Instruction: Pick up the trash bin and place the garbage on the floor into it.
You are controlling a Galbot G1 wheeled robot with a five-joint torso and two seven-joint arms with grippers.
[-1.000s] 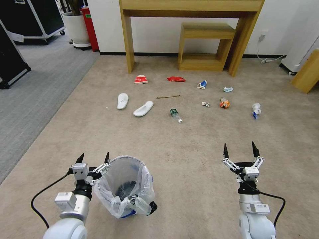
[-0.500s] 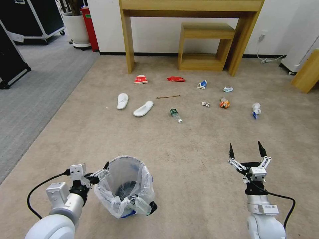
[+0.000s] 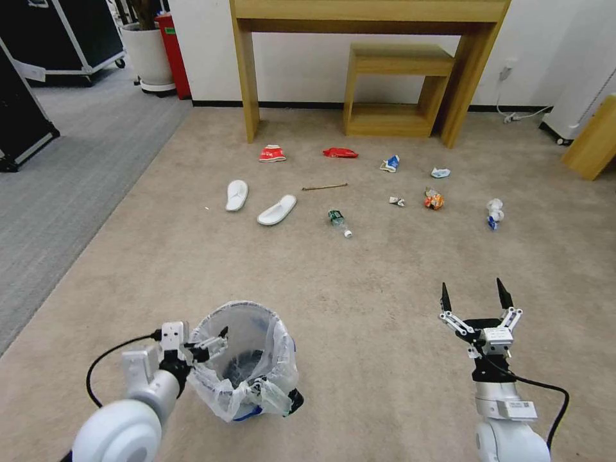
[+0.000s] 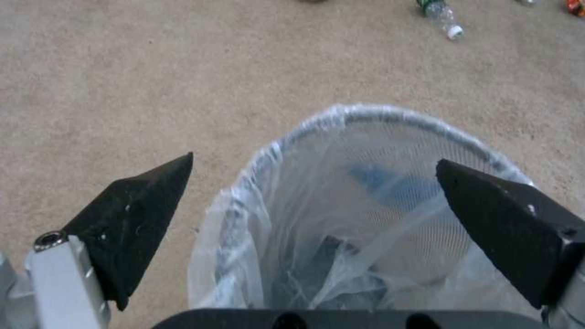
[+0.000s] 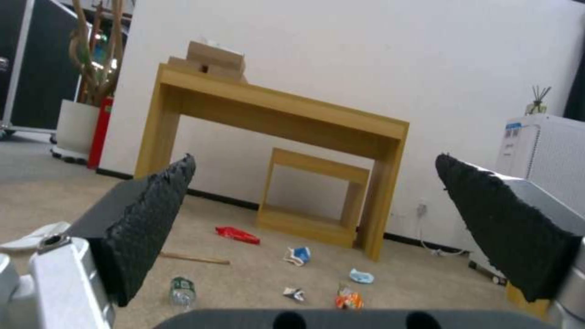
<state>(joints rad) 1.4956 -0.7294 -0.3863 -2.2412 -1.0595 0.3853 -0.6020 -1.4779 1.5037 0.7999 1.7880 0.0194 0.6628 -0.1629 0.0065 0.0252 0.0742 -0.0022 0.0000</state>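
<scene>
One bin [image 3: 247,359] stands on the carpet near the robot, its rim between the spread jaws of the left gripper [image 3: 215,340]. The garbage [image 3: 339,220] lies well beyond it. If the jaws pinch only the slack bag, the bin could slip or tip on lifting. Since a second ago the left gripper has swung in over the rim; the right gripper [image 3: 475,296], jaws spread, has drawn back slightly.

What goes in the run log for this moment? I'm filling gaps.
left gripper: open, straddling trash bin rim | right gripper: open, idle above carpet | garbage: on floor
</scene>
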